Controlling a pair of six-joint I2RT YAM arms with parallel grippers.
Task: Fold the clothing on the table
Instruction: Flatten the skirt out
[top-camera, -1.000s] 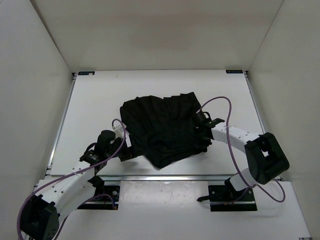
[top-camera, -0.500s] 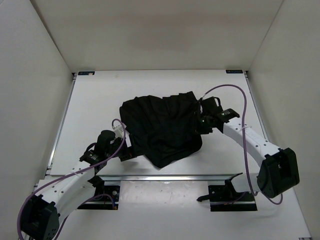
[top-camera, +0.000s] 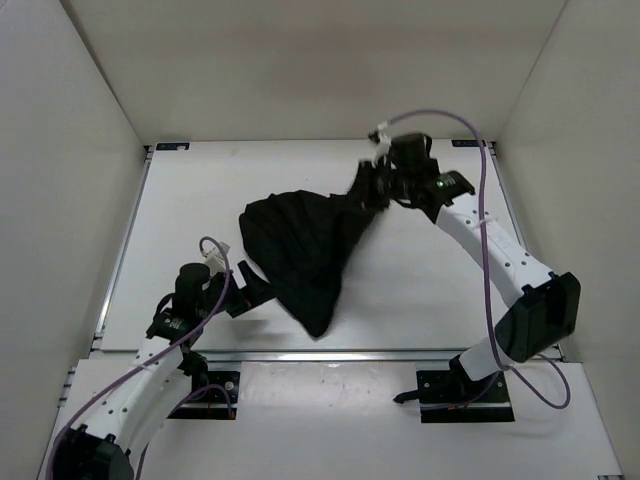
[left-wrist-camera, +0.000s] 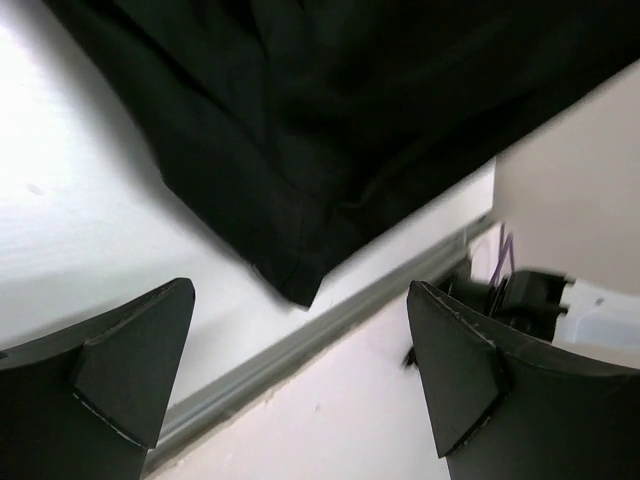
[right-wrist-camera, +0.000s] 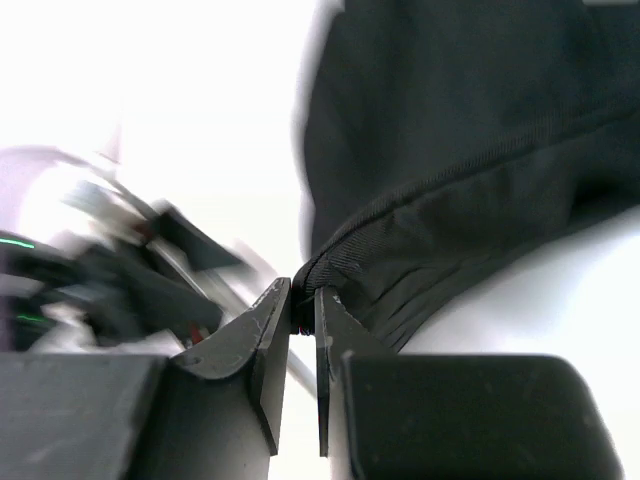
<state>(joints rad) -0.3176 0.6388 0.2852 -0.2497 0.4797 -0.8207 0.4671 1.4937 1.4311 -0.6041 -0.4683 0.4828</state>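
Top view: the clothing (top-camera: 300, 250) lies mid-counter (top-camera: 190, 210), with its far-right corner held up by the right jaws.

Left wrist: the left jaws gape wide and empty, just short of the clothing's near corner.

Right wrist: the right jaws pinch its edge tight. Best to keep it taut and lay it over squarely before letting go.

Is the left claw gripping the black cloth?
No, the left gripper stands wide open, and the clothing lies beyond its fingertips, untouched.

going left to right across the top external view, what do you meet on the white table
black two-finger left gripper, jaws open → soft black ribbed fabric garment → black two-finger right gripper, shut on the garment's far right corner
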